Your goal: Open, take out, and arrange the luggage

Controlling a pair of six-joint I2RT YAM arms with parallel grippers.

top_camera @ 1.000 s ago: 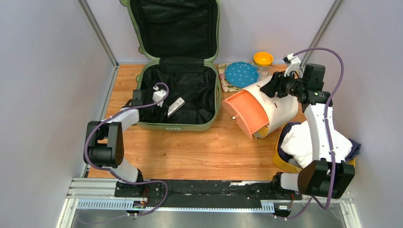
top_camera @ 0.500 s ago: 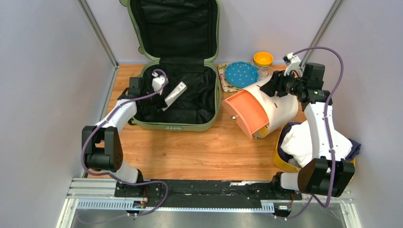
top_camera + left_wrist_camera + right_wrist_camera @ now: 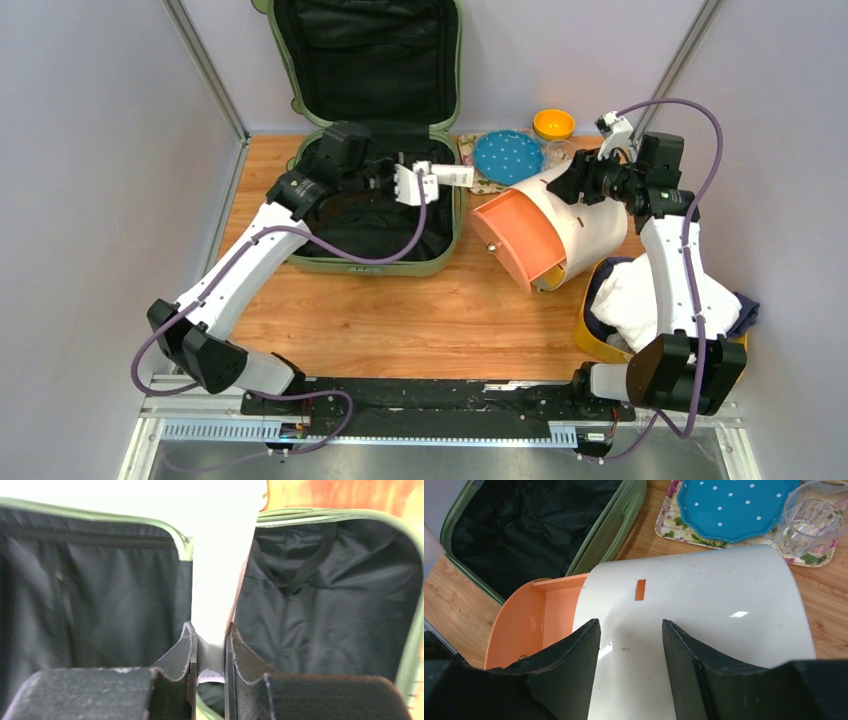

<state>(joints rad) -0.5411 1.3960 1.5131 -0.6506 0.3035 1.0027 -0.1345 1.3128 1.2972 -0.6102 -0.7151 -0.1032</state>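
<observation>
The sage-green luggage (image 3: 370,266) lies open at the back left, its lid (image 3: 365,60) propped against the wall and its black lining bare. My left gripper (image 3: 425,180) is shut on a slim white tube-like item (image 3: 452,176), held in the air above the luggage's right rim. In the left wrist view the white item (image 3: 225,555) rises from between my left gripper's (image 3: 210,635) pads, with the black lining (image 3: 325,605) behind. My right gripper (image 3: 630,630) stands open over the cream drawer box (image 3: 704,630), with the luggage (image 3: 609,530) beyond it.
The round cream box (image 3: 590,225) lies on its side, its orange drawer (image 3: 515,235) pulled out toward the luggage. Behind it are a blue dotted plate (image 3: 508,155) on a floral tray (image 3: 475,180), a glass (image 3: 558,152) and a yellow bowl (image 3: 553,124). A yellow tray (image 3: 590,335) holds white cloth.
My left gripper closed on the white item inside the luggage, lifted it out and swung it to the right, over the rim. The right arm has not moved.
</observation>
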